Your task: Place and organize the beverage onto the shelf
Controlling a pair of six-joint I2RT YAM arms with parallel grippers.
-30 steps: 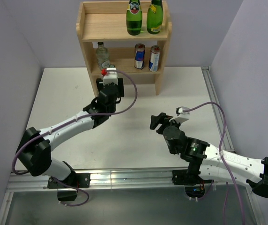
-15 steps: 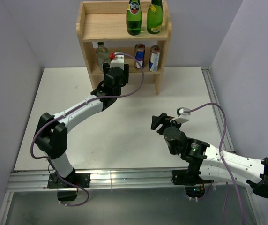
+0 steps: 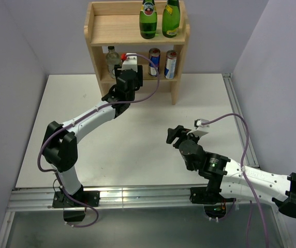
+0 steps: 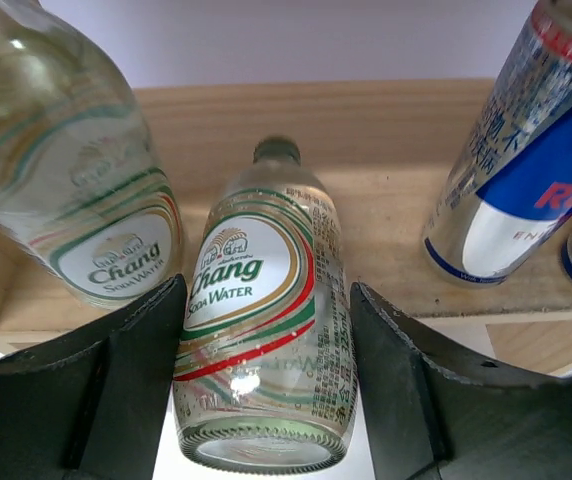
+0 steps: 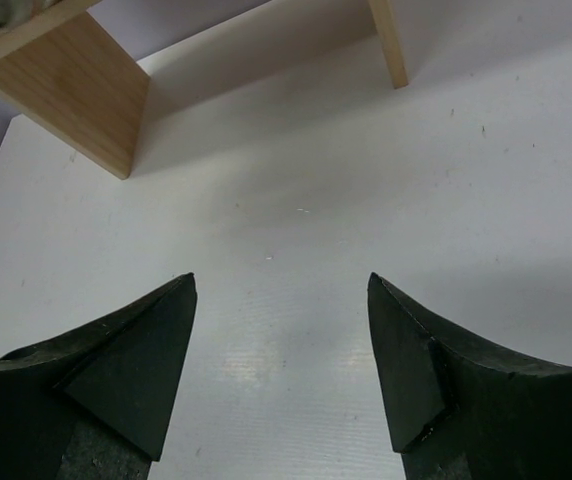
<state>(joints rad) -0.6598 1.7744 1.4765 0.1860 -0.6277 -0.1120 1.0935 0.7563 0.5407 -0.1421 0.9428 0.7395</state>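
Observation:
The wooden shelf stands at the back of the table. My left gripper reaches into its middle tier, shut on a clear Chang soda water bottle. The bottle sits tilted between my fingers, its base at the tier's front edge. In the top view the wrist hides it. A second Chang bottle stands just left of it and also shows in the left wrist view. Two Red Bull cans stand to the right. My right gripper is open and empty above the table.
Two green bottles stand on the right of the top tier. The nearer can is close to my left gripper's right finger. The shelf's side panel shows far ahead of the right gripper. Walls close in the table on both sides.
My left arm has carried the bottle forward and a little right, from in front of the shelf into its middle tier. The right arm has not moved.

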